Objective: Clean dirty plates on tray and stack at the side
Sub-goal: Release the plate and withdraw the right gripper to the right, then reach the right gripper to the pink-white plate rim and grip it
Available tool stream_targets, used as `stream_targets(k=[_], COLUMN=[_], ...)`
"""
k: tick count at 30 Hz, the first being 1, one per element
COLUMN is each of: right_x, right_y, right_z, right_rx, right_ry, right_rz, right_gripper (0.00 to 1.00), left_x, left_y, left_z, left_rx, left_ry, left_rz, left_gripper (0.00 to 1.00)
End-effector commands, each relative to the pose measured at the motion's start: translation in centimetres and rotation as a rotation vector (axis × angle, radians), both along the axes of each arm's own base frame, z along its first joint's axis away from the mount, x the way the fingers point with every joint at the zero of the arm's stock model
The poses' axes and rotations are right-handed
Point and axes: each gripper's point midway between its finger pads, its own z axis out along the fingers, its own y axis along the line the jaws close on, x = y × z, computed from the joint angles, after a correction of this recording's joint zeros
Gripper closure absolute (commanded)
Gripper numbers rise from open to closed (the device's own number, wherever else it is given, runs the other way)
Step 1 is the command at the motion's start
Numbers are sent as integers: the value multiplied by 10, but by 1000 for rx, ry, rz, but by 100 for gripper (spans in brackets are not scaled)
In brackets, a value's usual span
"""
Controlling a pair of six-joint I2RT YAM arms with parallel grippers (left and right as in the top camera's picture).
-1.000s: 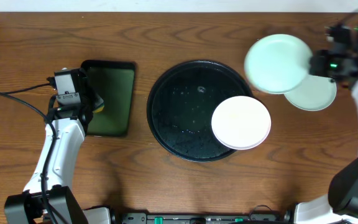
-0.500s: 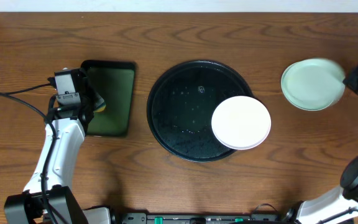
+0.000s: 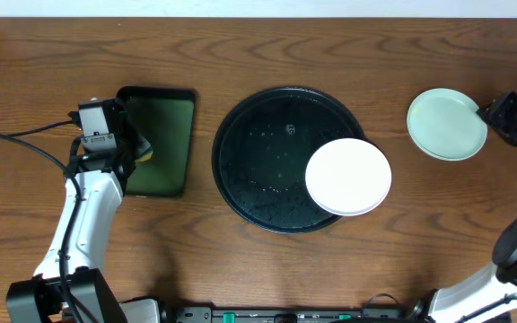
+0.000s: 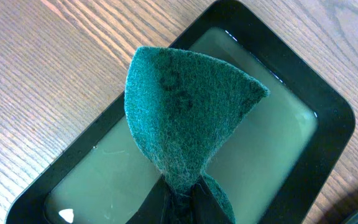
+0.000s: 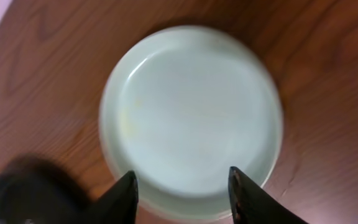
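Observation:
A white plate (image 3: 348, 176) lies on the right part of the round black tray (image 3: 249, 161), overhanging its rim. A pale mint plate (image 3: 447, 124) rests on the bare wood at the far right, and it fills the right wrist view (image 5: 191, 118). My right gripper (image 3: 496, 115) is just right of it, open, with its fingertips (image 5: 126, 190) spread over the near rim and nothing between them. My left gripper (image 3: 137, 148) hangs over the rectangular tray, shut on a green scouring pad (image 4: 185, 112) that fans out upward.
A small rectangular black tray (image 3: 160, 142) with a green inside sits left of the round tray; its pale liquid (image 4: 253, 143) shows in the left wrist view. Bare wood-grain tabletop surrounds everything. A cable (image 3: 25, 144) trails left from the left arm.
My right gripper carried a mint plate rightward, set it down on the other mint plate, then opened and drew back to the right. The left arm has not moved.

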Motion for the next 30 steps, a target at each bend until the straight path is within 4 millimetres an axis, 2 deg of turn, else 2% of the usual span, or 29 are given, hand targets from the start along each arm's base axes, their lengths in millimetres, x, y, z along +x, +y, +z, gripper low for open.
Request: stream_targets(k=[1, 4, 9, 13, 14, 16, 17, 18, 21, 23, 27, 30], right_x=[-7, -33, -80, -112, -119, -120, -119, -116, -111, -112, -127, -141], right_y=[34, 56, 85, 81, 83, 98, 107, 117, 144, 162, 185, 183], right_z=[49, 63, 66, 66, 67, 66, 64, 61, 46, 28, -9, -33], right_rx=[19, -18, -140, -345, -382, -400, -401, -396, -374, -344, -269, -265], right_ry=[-81, -10, 197, 352, 377, 381, 377, 370, 353, 356, 404, 453], right_rz=[70, 84, 28, -110, -151, -128, -100, -68, 18, 91, 159, 137], right_gripper=[59, 61, 64, 65, 63, 61, 52, 1, 1, 1, 1, 33], left_x=[1, 1, 1, 0, -1, -1, -1, -1, -1, -1, -2, -2], left_y=[1, 1, 1, 1, 1, 1, 1, 1, 1, 1, 1, 1], left_z=[5, 5, 5, 4, 3, 3, 3, 3, 3, 3, 3, 3], left_rx=[0, 0, 0, -2, -3, -3, -3, -3, -3, -3, -3, -4], left_ry=[-14, -14, -13, -6, -2, -1, -1, -2, -2, -1, 1, 1], left_rz=[4, 4, 4, 4, 4, 4, 4, 4, 4, 4, 4, 5], left_gripper=[92, 92, 92, 92, 92, 92, 92, 92, 92, 92, 92, 92])
